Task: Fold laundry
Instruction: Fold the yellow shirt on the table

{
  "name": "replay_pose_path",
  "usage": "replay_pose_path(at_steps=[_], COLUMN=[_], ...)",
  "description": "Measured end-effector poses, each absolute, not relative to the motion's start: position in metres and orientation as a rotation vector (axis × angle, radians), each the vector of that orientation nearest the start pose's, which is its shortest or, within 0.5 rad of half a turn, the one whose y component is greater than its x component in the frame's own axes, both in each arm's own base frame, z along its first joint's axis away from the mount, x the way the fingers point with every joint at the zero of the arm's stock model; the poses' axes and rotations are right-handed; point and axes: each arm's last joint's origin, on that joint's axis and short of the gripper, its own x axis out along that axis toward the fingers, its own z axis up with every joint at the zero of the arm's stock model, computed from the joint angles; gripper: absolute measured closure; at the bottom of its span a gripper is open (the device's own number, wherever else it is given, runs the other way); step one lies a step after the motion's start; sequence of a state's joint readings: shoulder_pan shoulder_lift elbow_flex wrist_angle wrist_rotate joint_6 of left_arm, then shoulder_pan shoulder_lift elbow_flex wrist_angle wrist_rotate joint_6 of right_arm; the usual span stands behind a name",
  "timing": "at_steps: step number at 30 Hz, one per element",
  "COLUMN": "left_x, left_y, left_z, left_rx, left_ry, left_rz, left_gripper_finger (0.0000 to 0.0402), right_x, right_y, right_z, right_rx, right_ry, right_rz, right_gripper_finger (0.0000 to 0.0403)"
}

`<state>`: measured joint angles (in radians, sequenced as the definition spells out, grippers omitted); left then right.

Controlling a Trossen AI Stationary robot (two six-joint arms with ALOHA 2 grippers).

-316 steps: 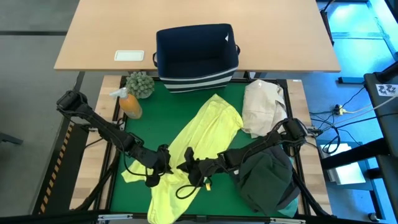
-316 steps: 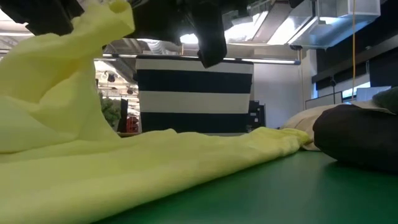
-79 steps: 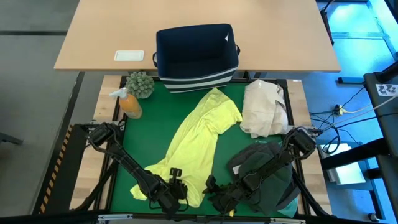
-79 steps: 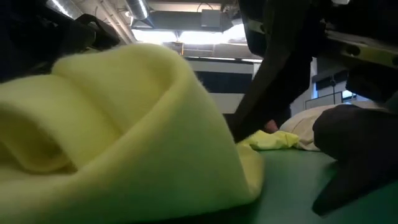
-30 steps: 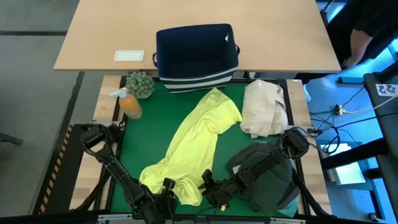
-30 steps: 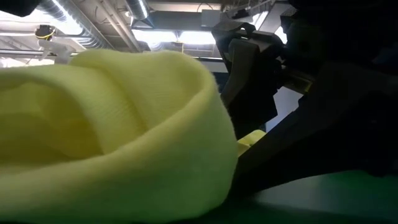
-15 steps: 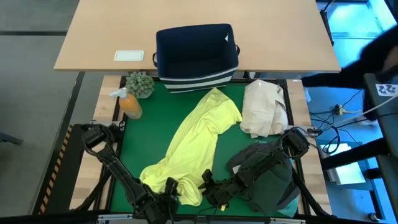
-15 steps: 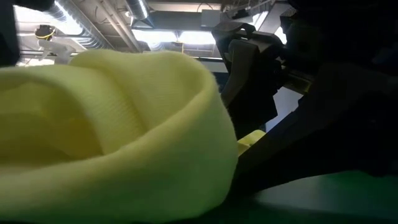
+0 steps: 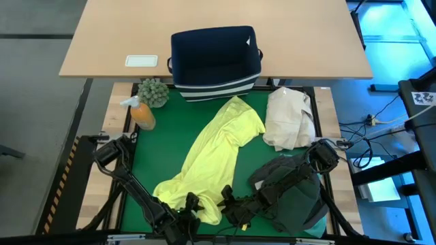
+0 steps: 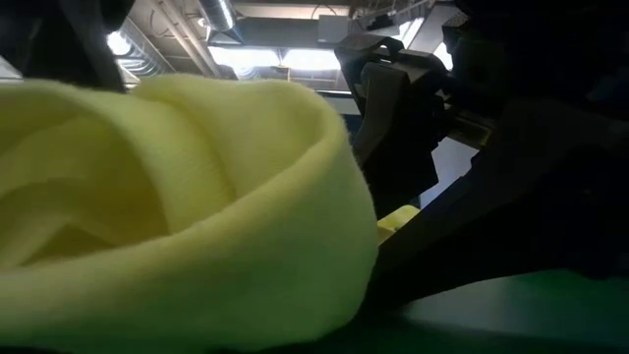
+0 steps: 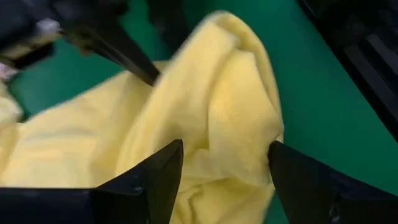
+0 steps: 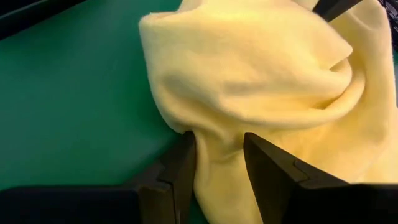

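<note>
The yellow-green shirt (image 9: 208, 160) lies stretched diagonally across the green mat (image 9: 167, 133) of the bench, its far end near the navy bin (image 9: 216, 61) and its near end bunched up at the front edge. Both tools work at that bunched end. The left tool (image 9: 189, 212) sits at the front, left of the bunch; in the left wrist view its 2 fingers (image 11: 152, 177) stand apart on either side of a fold, open and not pinching it. The right tool (image 9: 231, 204) is just right of the bunch; in the right wrist view its fingers (image 12: 180, 165) are part open with a fold of the shirt between them, not clamped. A dark grey garment (image 9: 293, 194) lies heaped under the right arm, and a cream cloth bundle (image 9: 289, 119) rests beyond it.
</note>
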<state>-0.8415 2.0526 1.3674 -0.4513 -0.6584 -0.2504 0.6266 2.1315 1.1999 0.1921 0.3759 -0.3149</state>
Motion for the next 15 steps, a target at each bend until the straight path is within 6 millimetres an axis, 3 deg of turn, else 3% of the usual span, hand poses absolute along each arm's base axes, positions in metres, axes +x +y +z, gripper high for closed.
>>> replay_pose_path(at_steps=[8, 11, 15], left_x=[0.289, 0.288, 0.286], left_y=[-0.292, -0.293, -0.294], left_z=[0.126, 0.122, 0.124], left_rx=[0.563, 0.587, 0.640], left_ry=[0.905, 0.894, 0.864], left_rz=[-0.104, -0.084, -0.042], left_gripper_finger=[0.0183, 0.0214, 0.0285], right_x=[0.350, 0.350, 0.350], right_y=[0.240, 0.240, 0.240], right_z=[0.102, 0.102, 0.102], right_rx=[-0.658, -0.658, -0.658], right_ry=[0.613, 0.614, 0.617], right_rz=[0.343, 0.342, 0.335], right_gripper_finger=[0.0262, 0.0262, 0.0262])
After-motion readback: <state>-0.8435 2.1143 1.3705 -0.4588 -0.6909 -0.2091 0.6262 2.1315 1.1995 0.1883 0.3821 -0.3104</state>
